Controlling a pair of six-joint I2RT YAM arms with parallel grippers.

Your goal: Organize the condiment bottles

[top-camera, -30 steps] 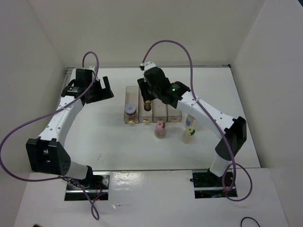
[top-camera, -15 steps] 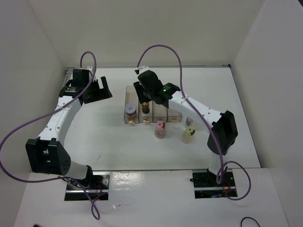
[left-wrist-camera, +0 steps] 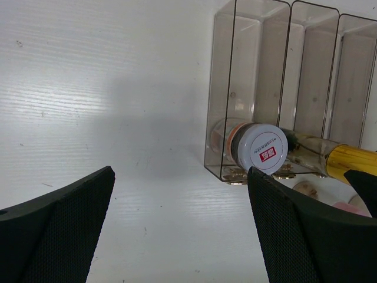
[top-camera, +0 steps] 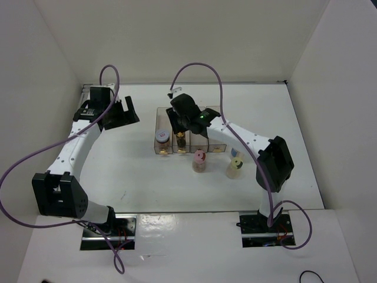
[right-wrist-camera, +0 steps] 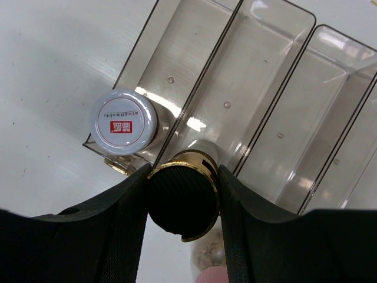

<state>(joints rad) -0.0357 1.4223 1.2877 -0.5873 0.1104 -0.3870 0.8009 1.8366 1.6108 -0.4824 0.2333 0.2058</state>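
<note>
The right pincer (right-wrist-camera: 182,197) presses its two dark fingers (right-wrist-camera: 112,224) against either side of the gold-capped jar (right-wrist-camera: 181,206). The jar's ribbed black top faces the camera over the near end of the clear tray (right-wrist-camera: 259,65). The grey-lidded jar (right-wrist-camera: 122,121), red label on its lid, stands in the neighbouring end slot. A pink lid (right-wrist-camera: 212,276) shows at the bottom edge, above the white worktop (right-wrist-camera: 53,71).

Four jars are plain to count: one grey-lidded jar (top-camera: 162,137), one gold-capped jar (top-camera: 181,140), one pink-lidded jar (top-camera: 199,157), one yellow-green-lidded jar (top-camera: 236,163). One tray (top-camera: 161,118) has four slots. Two arms: left arm (top-camera: 76,147), right arm (top-camera: 250,138).
</note>
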